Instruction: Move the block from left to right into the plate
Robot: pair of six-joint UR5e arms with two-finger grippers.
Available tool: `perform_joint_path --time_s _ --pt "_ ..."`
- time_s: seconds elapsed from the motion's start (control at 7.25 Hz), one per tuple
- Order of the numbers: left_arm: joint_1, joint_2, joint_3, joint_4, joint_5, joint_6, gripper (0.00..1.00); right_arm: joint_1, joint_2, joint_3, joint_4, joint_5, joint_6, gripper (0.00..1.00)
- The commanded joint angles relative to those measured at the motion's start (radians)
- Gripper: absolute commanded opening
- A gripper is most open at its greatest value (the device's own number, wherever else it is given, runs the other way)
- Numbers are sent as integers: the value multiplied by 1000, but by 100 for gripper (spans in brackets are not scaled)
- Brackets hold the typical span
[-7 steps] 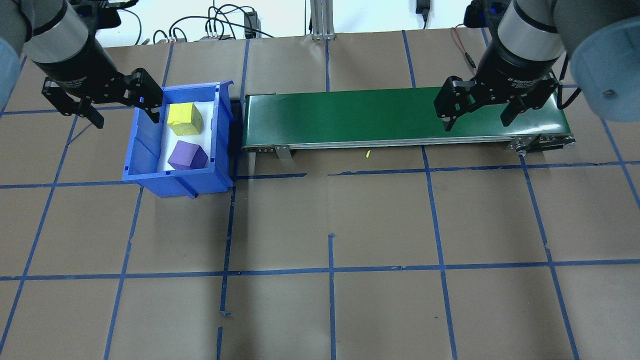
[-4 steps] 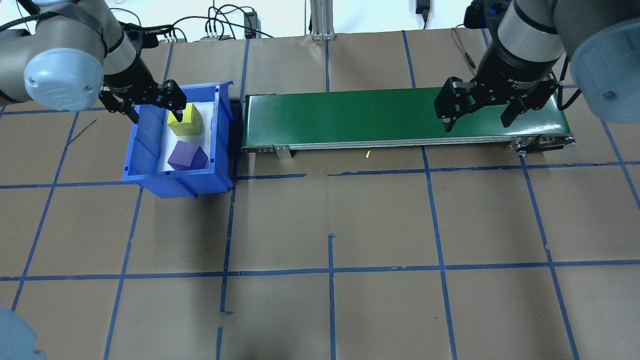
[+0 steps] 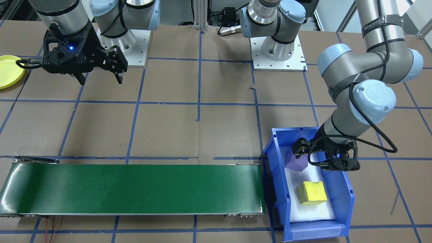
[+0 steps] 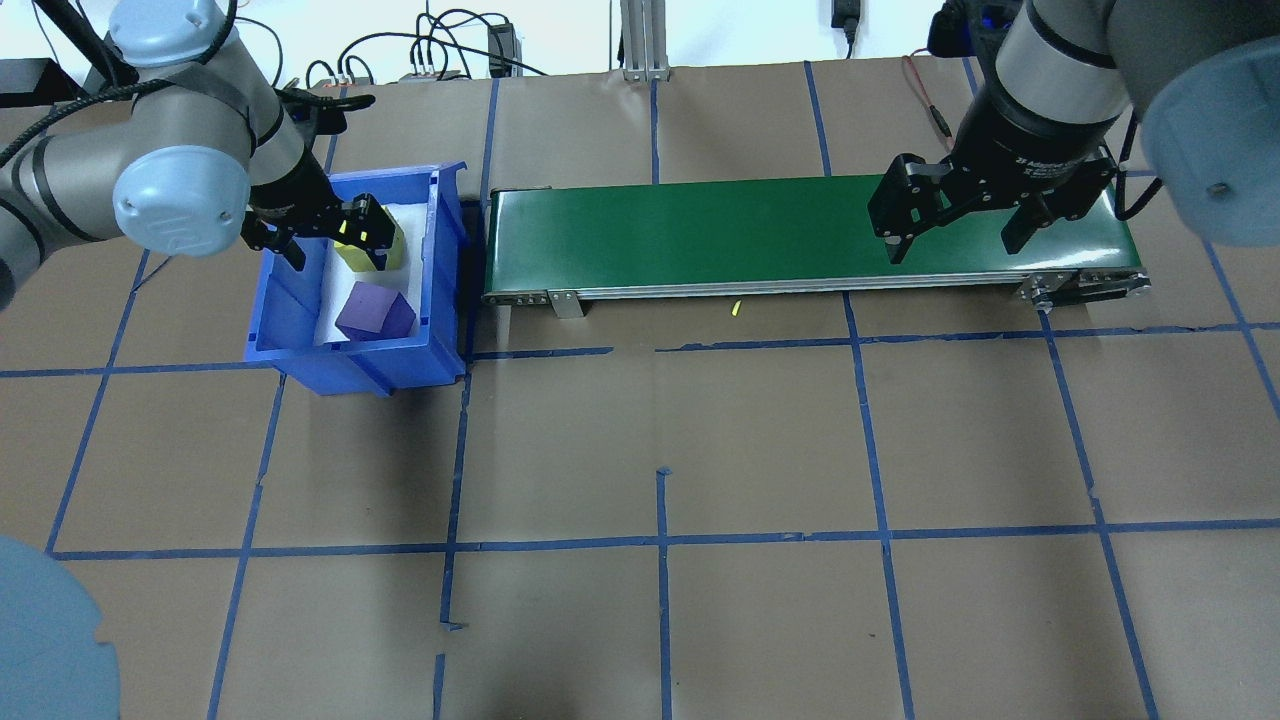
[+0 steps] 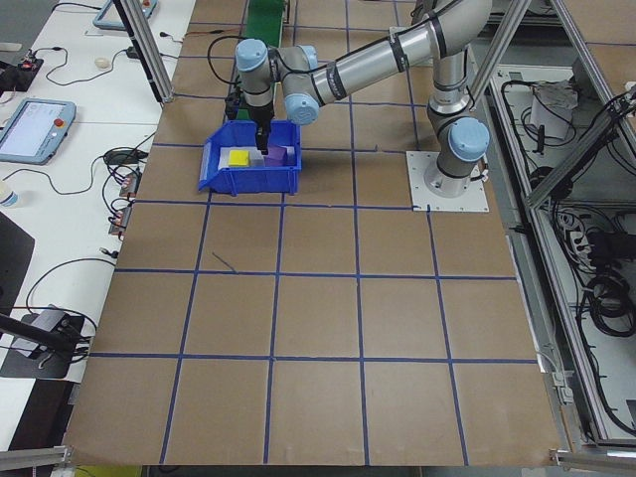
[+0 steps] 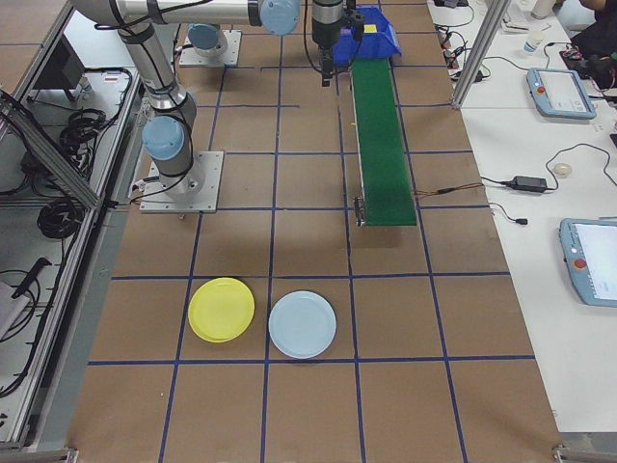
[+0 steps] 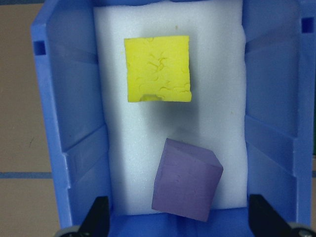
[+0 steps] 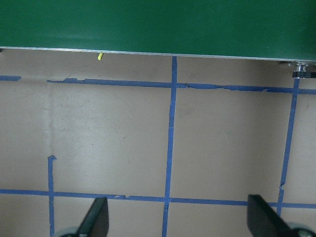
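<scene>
A yellow block (image 4: 392, 243) and a purple block (image 4: 375, 312) lie on white foam inside a blue bin (image 4: 442, 262). In the left wrist view the yellow block (image 7: 158, 69) is farther off and the purple block (image 7: 186, 178) sits tilted between my fingertips. My left gripper (image 4: 335, 250) hangs open inside the top of the bin, holding nothing. My right gripper (image 4: 955, 245) stands open over the bare table beside the green conveyor belt (image 4: 720, 230). The yellow plate (image 3: 8, 71) lies on the table past the right arm.
The bin's walls (image 7: 54, 98) close in on both sides of the left fingers. A light blue plate (image 6: 302, 325) lies beside the yellow plate (image 6: 222, 309). Blue tape lines grid the brown table (image 4: 660, 450). Cables lie beyond the far edge.
The left arm has swung right from outside the bin and come down over the blocks, its gripper still open. The right arm has not moved.
</scene>
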Motion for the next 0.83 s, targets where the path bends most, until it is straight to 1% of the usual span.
perform_joint_path --time_s 0.0,0.28,0.41,0.55,0.69 --pt "21 -9 -43 12 -10 58 100 1 0 1 2 3 0 100" --pt "24 -18 -69 22 -13 50 99 0 -2 0 2 1 0 100" --pt "24 -20 -95 43 -11 52 95 0 -2 0 2 3 0 100" --pt "24 -23 -119 75 -8 52 88 1 -3 -3 3 3 1 100" --pt "24 -36 -120 75 -7 54 71 0 -2 -2 5 3 0 100"
